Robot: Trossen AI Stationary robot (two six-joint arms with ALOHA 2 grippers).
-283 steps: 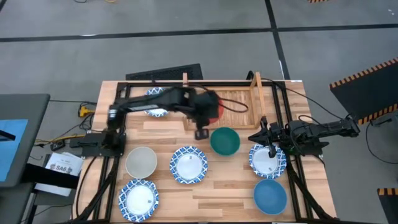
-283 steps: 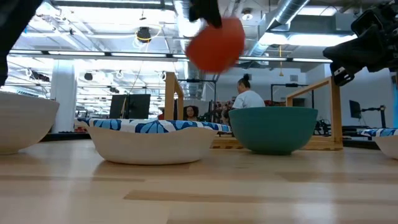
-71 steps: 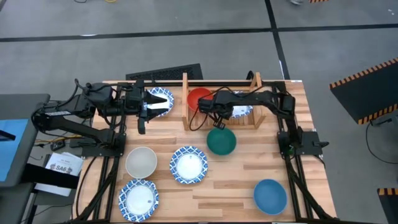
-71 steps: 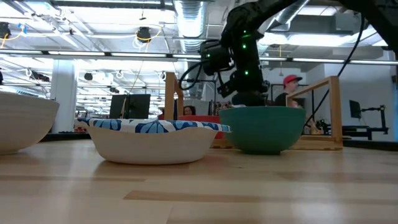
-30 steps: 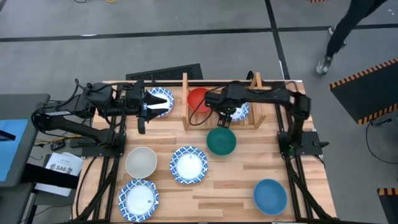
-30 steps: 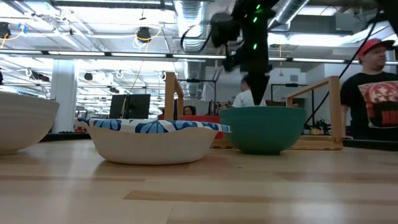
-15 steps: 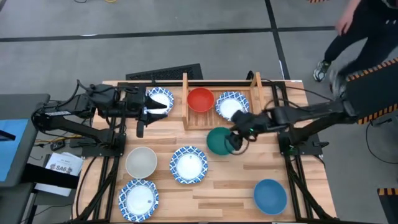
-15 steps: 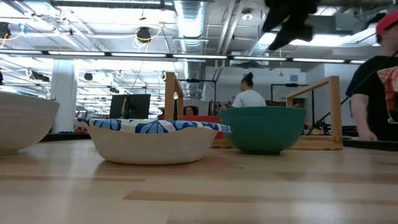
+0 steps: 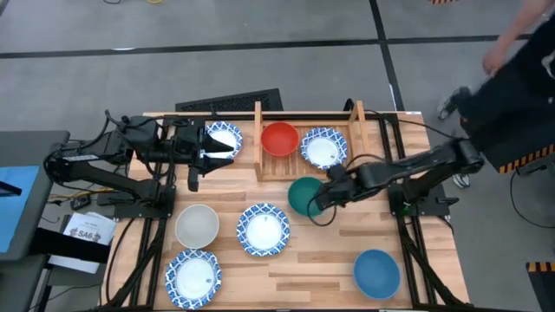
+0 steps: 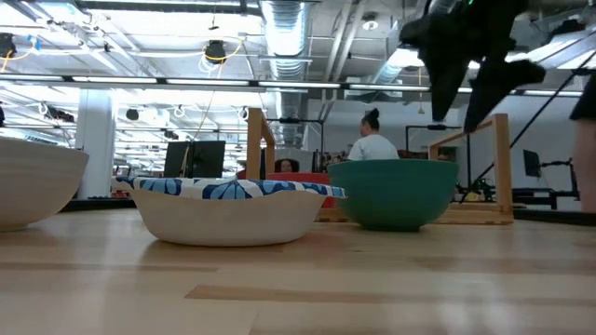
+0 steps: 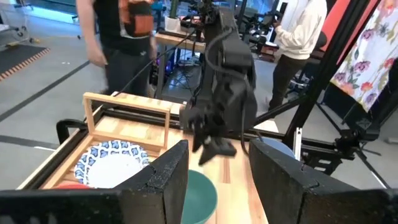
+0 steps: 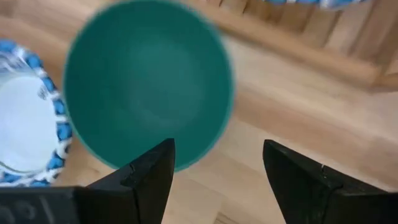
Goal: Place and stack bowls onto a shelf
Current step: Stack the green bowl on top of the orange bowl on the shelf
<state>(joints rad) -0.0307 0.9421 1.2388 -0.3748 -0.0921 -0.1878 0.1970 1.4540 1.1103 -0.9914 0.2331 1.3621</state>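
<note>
two bowls on the light-wood slatted shelf (image 9: 354,139): plain red bowl (image 9: 279,139), blue-rimmed white bowl (image 9: 323,148). six left on table. right claw (image 9: 319,202), fingers apart and empty, hangs over green bowl (image 9: 304,196); left claw (image 9: 199,159) apart, empty, beside the shelf.

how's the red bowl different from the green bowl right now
The red bowl sits in the shelf, beside a blue-rimmed bowl; the green bowl is on the table in front of the shelf. The open right tool hovers over the green bowl's rim; nothing is near the red one. Both are plain, upright and similar in size.
</note>
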